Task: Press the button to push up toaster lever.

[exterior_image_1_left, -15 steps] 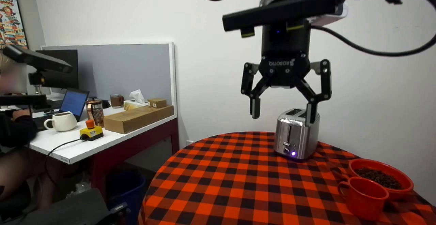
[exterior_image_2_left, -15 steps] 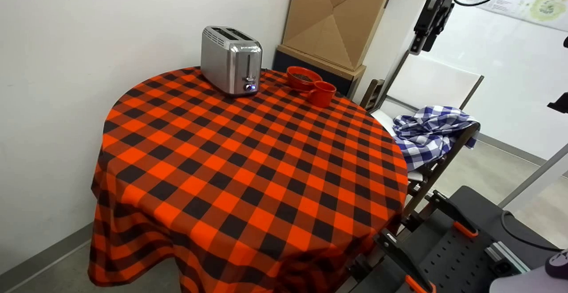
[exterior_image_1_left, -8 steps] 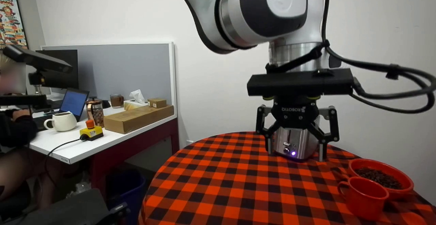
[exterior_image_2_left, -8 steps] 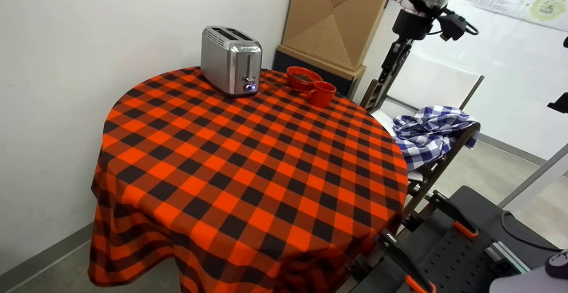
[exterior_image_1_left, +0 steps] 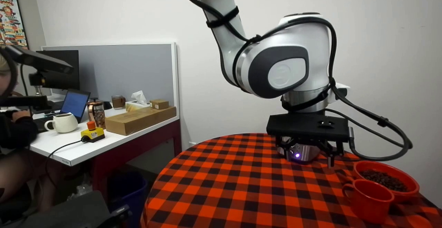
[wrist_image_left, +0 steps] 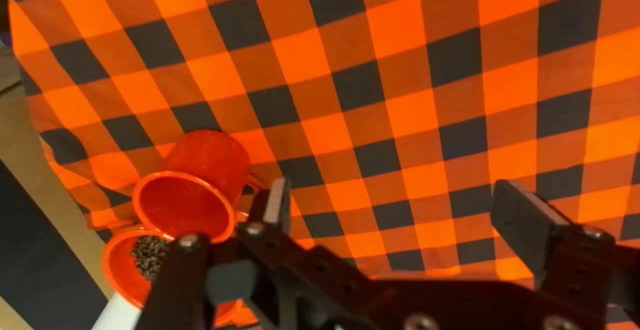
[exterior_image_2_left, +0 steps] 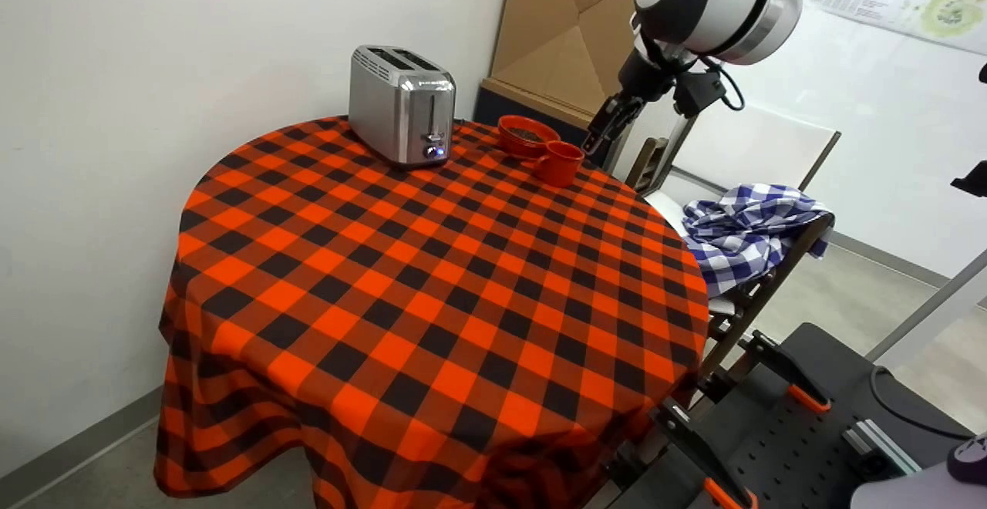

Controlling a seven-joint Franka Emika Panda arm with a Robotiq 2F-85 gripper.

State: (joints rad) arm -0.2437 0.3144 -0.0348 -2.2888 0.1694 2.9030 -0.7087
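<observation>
In an exterior view, toaster (exterior_image_2_left: 399,108) at 11 o'clock on the tabletop (exterior_image_2_left: 463,262), lever (exterior_image_2_left: 434,138) low; button too small to distinguish. Off-centre pressing could miss it or skid the toaster. Red bowl (exterior_image_2_left: 515,146) and mug (exterior_image_2_left: 561,163), between 1 and 2 o'clock: at risk from a low sweep, since the hand (wrist_image_left: 391,185) is spread wide, holding nothing. Clearances: wall (exterior_image_2_left: 231,46) close at 10 o'clock; room from centre to 6; edge near the mug at 2.

The shiny silver toaster (exterior_image_2_left: 382,108), boxy with rounded edges and two slots (exterior_image_2_left: 392,58) on top, stands upright on the checked tablecloth (exterior_image_2_left: 432,285) near the wall (exterior_image_2_left: 254,31). Its lever (exterior_image_2_left: 434,138) sits low, and a bluish light (exterior_image_2_left: 439,152) glows on its front.
</observation>
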